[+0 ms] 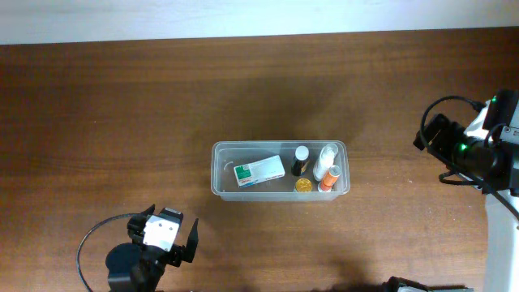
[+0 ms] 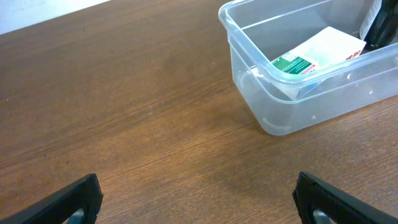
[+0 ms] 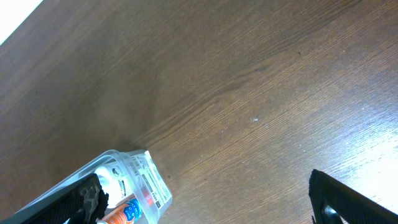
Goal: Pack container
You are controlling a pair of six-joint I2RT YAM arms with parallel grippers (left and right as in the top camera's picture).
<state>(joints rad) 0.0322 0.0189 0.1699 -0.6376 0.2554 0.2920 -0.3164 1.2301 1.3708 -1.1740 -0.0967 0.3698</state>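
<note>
The clear plastic container point(image 1: 219, 174) sits at the table's middle. It holds a white-and-green box point(image 1: 259, 172), a dark bottle with a white cap point(image 1: 301, 160), a white bottle point(image 1: 327, 156), an orange bottle point(image 1: 328, 178) and a small gold-lidded item point(image 1: 303, 186). My left gripper point(image 1: 166, 238) is open and empty near the front edge, left of the container; the left wrist view shows the container's end point(image 2: 273, 93) and the box point(image 2: 314, 56). My right gripper point(image 1: 434, 134) is open and empty at the far right; its wrist view shows the container's corner point(image 3: 140, 158).
The wooden table point(image 1: 122, 122) stretches wide on both sides of the container. A pale wall strip point(image 1: 243, 16) runs along the far edge. The right arm's base and cables point(image 1: 495, 170) stand at the right edge.
</note>
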